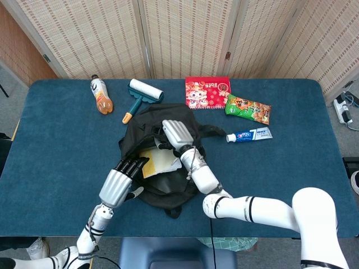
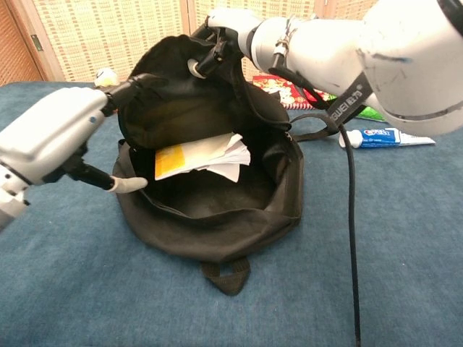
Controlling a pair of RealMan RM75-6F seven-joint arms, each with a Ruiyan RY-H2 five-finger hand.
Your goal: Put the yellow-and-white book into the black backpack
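Book (image 2: 199, 155) lies inside backpack (image 2: 217, 217); my right hand (image 1: 178, 133) grips its rim, my left hand (image 2: 51, 137) holds nothing, fingers apart. Little remains.

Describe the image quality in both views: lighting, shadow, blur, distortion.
Head view: even, soft lighting, sharp across the table, little shadow. Chest view: the black backpack interior is dark, though the yellow-and-white book inside stays readable; the left hand and the right hand loom large and slightly soft near the lens; no strong glare.
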